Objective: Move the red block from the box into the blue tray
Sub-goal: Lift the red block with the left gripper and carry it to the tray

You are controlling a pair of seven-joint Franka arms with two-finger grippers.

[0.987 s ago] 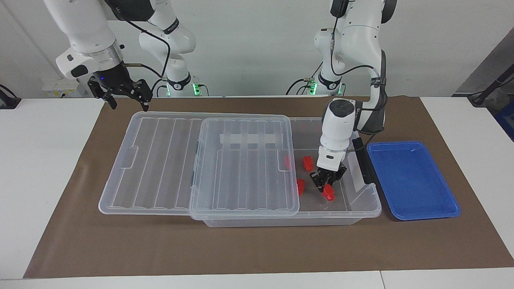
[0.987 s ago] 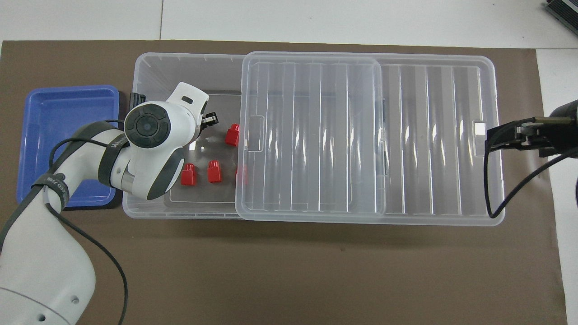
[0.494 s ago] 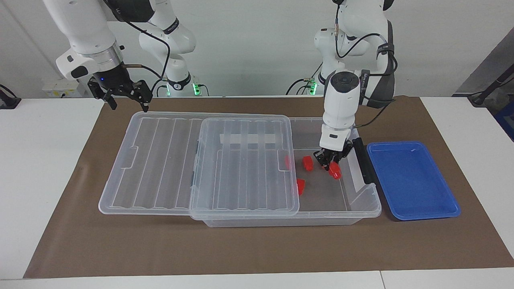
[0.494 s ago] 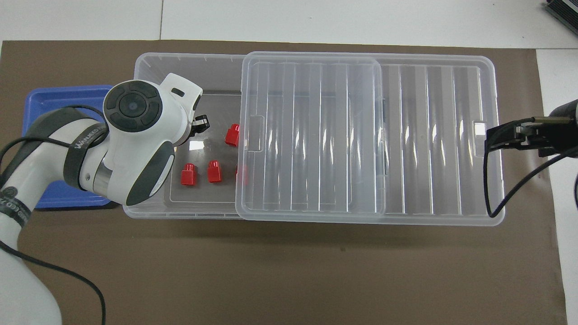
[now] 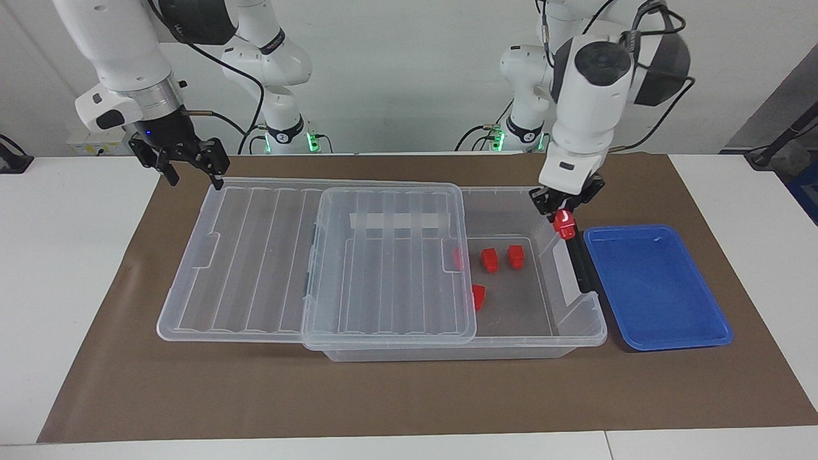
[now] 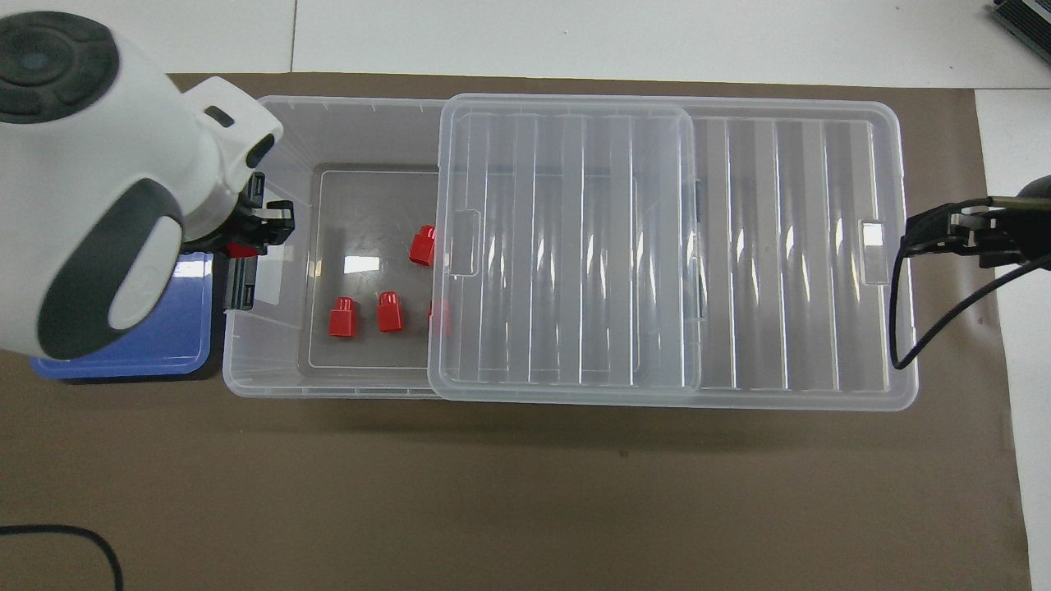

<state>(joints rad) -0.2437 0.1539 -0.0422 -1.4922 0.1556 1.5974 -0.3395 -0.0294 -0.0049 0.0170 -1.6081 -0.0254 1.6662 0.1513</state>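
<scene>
Left gripper (image 5: 565,214) now higher (red block (image 5: 563,223) clamped), over box (image 5: 578,322) latch end

Red block (image 5: 563,224), blue tray (image 5: 658,291), clear box (image 5: 569,332)

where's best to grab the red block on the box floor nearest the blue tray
Take that red block by its wider body, coming straight down through the uncovered end of the box. It lies flat, clear of the walls, narrow stepped end farther from the robots; probably close across the long sides, one finger in the gap beside the neighbouring block.
</scene>
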